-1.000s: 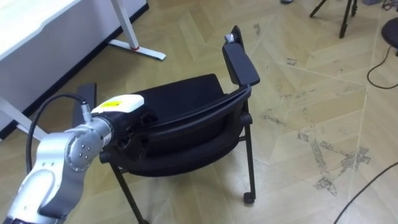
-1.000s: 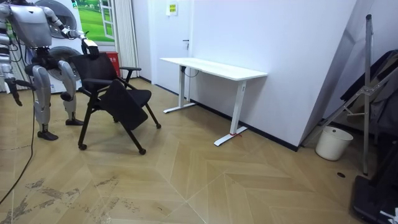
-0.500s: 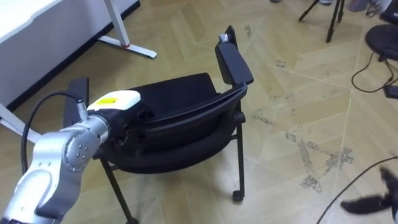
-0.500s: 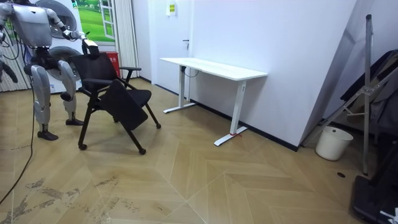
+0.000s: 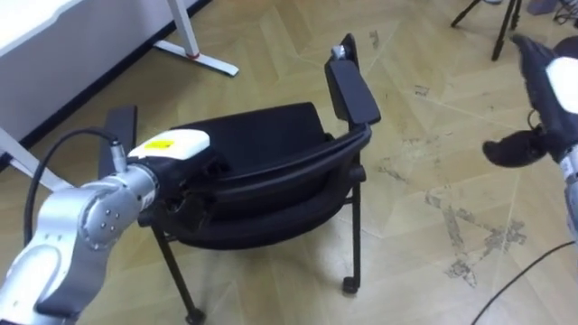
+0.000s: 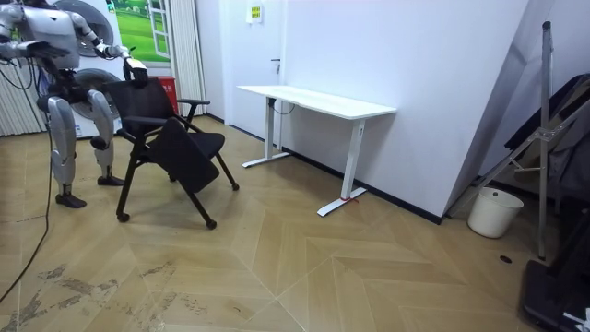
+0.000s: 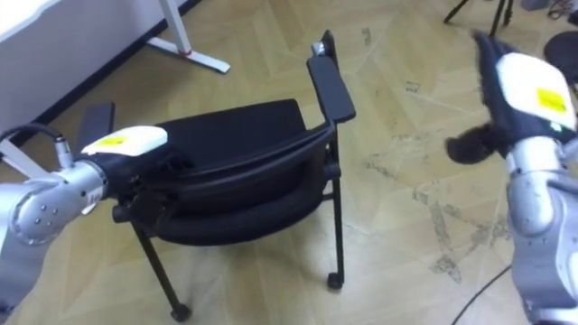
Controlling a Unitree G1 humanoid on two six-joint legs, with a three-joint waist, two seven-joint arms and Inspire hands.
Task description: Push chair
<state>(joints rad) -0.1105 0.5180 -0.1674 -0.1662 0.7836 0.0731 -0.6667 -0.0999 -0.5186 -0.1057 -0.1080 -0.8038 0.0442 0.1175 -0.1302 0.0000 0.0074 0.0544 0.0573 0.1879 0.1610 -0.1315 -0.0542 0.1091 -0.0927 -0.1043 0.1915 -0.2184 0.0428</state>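
Low on the left of the left eye view, the left hand (image 5: 173, 152) lies on the top rail (image 5: 289, 167) of the black chair (image 5: 271, 135), at the rail's left end. I judge that a sensible place for a push: force put in high on the back rolls the castors (image 5: 349, 285) without the robot stooping. The hand's dark underside merges with the dark rail, so whether it clasps the rail or just presses on it I cannot tell. The forearm comes up from the lower left, with the wrist roughly level with the rail. The chair stands on the wooden floor (image 5: 433, 90), its seat facing away from the robot, with the white desk (image 5: 54, 36) at the far left. The right hand (image 5: 551, 90) hangs in the air at the right edge, well apart from the chair, spread and holding nothing — likely coming in to join the push.

Over in the room view, the robot stands upright behind the chair (image 6: 175, 148) at the room view's left, its left hand (image 6: 135, 72) on top of the back. The desk (image 6: 318, 101) stands further along the wall, so the push probably heads that way.

Across the right eye view the layout reads the same — left hand (image 7: 131, 146) at the rail, right hand (image 7: 524, 90) raised with its back toward the camera and thumb out to the left.
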